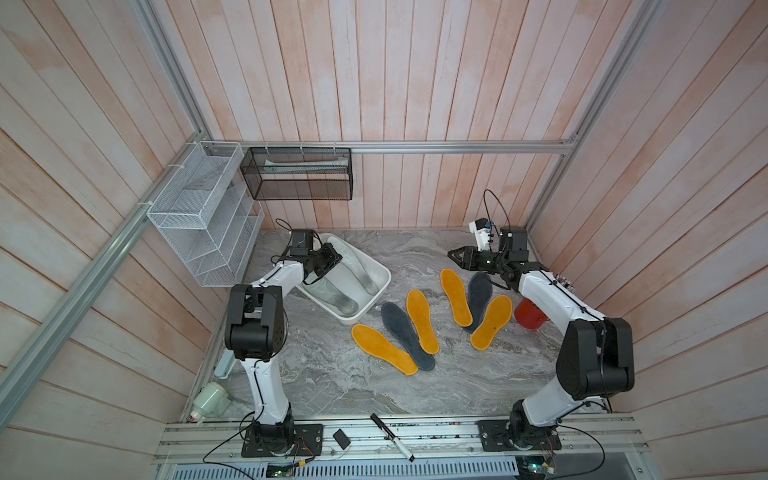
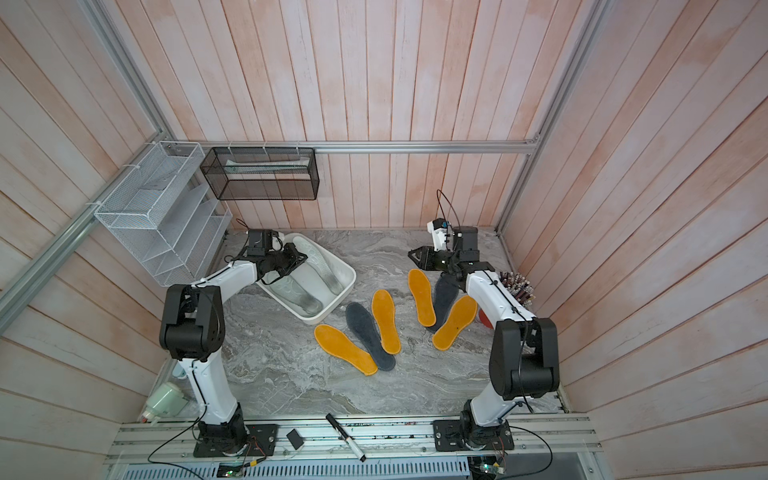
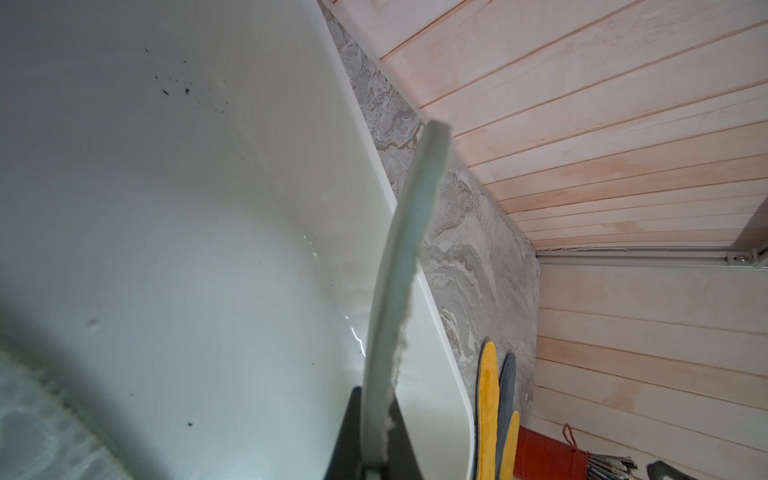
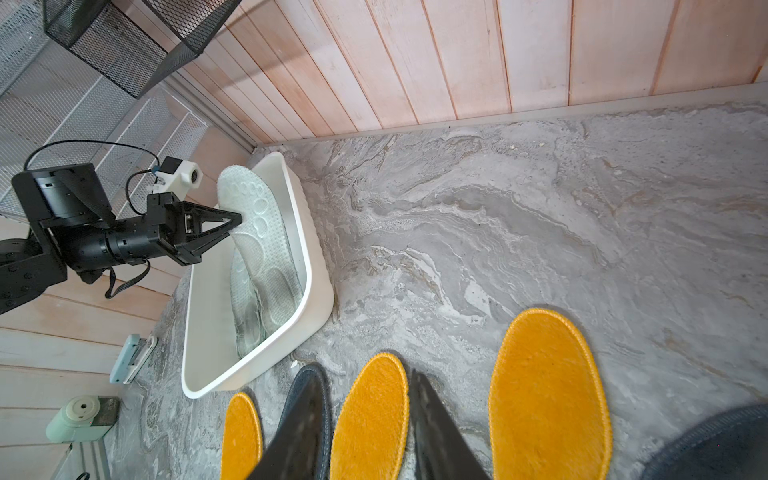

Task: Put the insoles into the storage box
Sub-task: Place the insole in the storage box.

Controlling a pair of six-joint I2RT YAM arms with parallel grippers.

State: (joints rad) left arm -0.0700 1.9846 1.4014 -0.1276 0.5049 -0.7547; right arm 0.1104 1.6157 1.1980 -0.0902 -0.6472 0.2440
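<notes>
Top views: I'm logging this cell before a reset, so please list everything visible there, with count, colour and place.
orange insoles: four, orange-yellow, flat on the table.
dark grey insoles: two, dark grey, among the orange ones.
pale insoles: two, translucent grey-white, in the storage box.
storage box: one, white, table's back left.
table: one, grey marble.
wire rack: one, white, left wall.
mesh basket: one, black, back wall.
red pot: one, red, partly behind the right arm.
marker: one, black and white, front rail.
left gripper: shut on a pale insole, over the box.
right gripper: open, empty, back right.
</notes>
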